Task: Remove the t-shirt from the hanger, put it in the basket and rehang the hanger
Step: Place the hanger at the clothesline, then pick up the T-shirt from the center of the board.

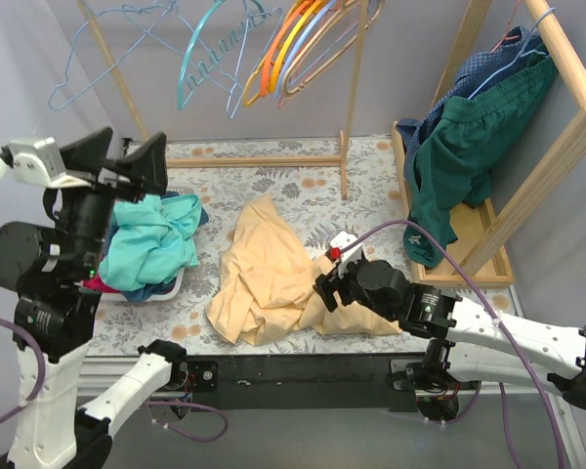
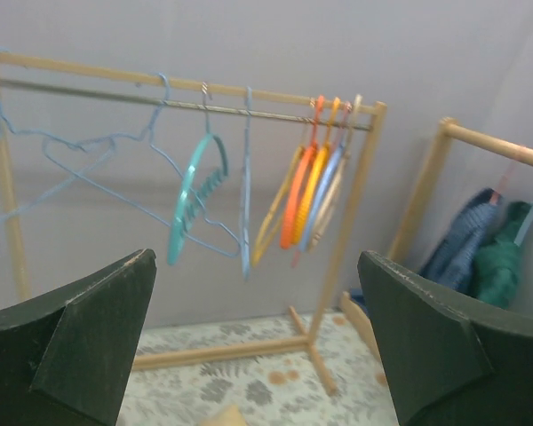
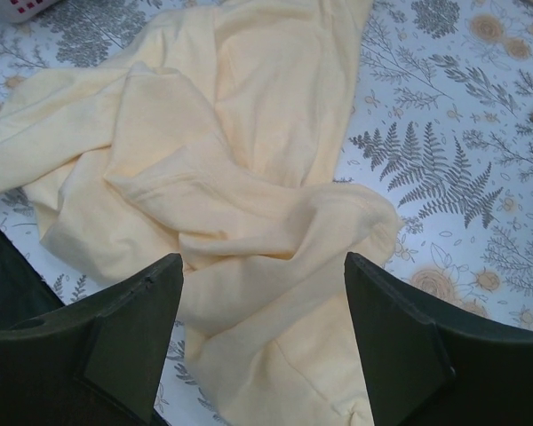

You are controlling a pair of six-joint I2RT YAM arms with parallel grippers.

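A floral worktop [image 1: 371, 186] is shown, the yellow t-shirt [image 1: 264, 278] heaped near its front edge, no hanger seen in it. The left gripper [image 1: 127, 161] is held high, jaws wide, empty. The right gripper [image 1: 330, 283] is poised over the cloth, jaws spread, empty. Removal is judged done; more handling of the t-shirt is called for.

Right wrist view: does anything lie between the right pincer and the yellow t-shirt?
Nothing, by the right wrist view: the right pincer is open directly over the yellow t-shirt, only its folds between the fingers. Contact cannot be told.
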